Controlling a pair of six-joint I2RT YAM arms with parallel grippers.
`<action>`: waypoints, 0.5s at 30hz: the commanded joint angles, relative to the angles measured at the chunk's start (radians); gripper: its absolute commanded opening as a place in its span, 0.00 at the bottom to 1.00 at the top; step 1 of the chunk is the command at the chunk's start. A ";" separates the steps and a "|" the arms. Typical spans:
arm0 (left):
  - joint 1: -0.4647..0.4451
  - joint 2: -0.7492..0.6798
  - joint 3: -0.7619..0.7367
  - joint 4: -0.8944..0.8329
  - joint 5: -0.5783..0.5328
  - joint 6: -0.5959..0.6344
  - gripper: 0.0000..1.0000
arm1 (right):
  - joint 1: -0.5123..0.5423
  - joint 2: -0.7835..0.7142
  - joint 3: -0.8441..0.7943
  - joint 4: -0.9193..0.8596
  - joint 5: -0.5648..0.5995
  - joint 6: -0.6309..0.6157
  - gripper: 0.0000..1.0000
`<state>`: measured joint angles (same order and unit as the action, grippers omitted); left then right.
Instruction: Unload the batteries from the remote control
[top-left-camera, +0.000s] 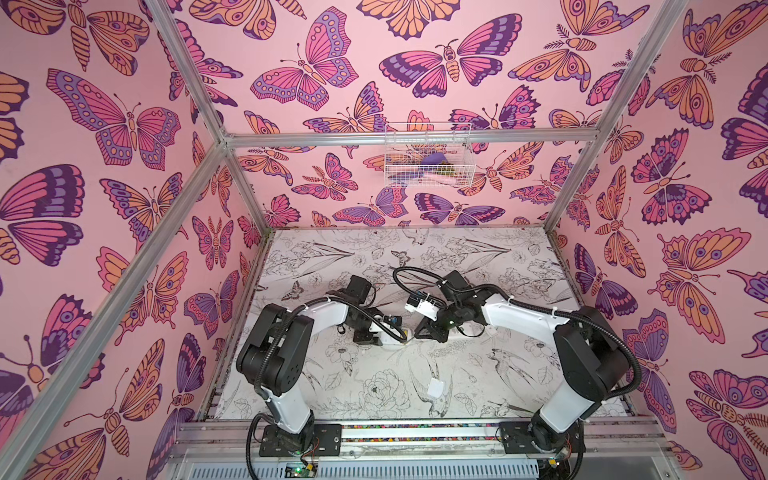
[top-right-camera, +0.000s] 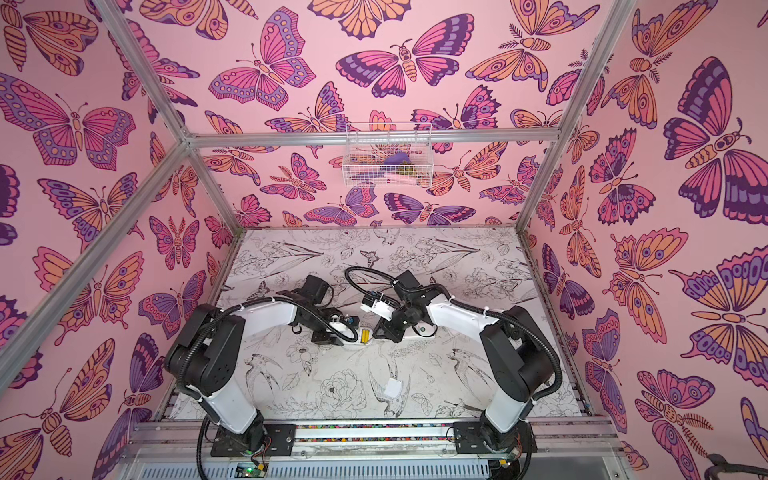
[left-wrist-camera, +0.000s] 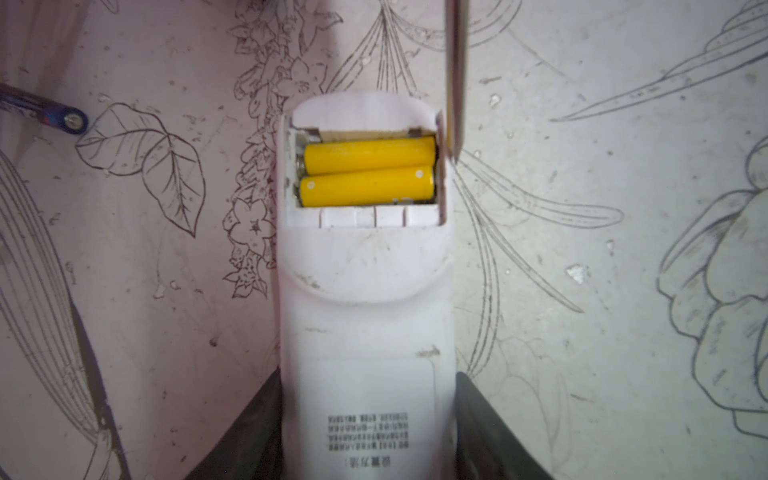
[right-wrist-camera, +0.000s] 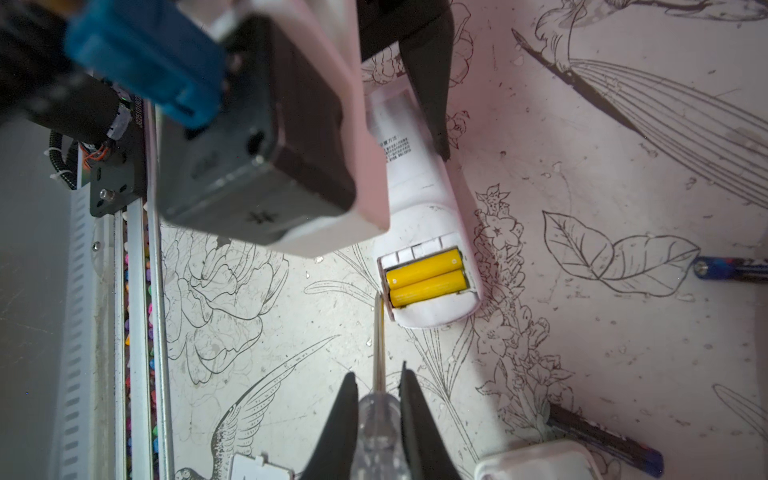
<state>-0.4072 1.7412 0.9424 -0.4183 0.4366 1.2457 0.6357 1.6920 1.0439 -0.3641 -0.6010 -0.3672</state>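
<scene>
Beyond the right pincer and its screwdriver, yellow batteries

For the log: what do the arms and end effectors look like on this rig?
Left arm and right arm: white links, black joints, and black ribbed conduit fastened with white zip ties. Left end effector and right end effector: black, tapered fingers.
</scene>
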 joint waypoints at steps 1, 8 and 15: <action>-0.008 0.024 -0.036 -0.013 -0.069 0.026 0.52 | -0.008 -0.015 0.029 -0.061 -0.001 -0.044 0.00; -0.037 -0.006 -0.025 -0.013 -0.054 -0.002 0.71 | -0.028 -0.069 0.004 -0.025 -0.038 0.004 0.00; -0.088 0.023 0.022 -0.022 -0.042 -0.069 0.88 | -0.044 -0.087 0.000 -0.018 -0.032 0.025 0.00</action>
<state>-0.4835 1.7363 0.9550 -0.4141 0.3981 1.1965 0.5930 1.6077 1.0416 -0.3756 -0.6067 -0.3393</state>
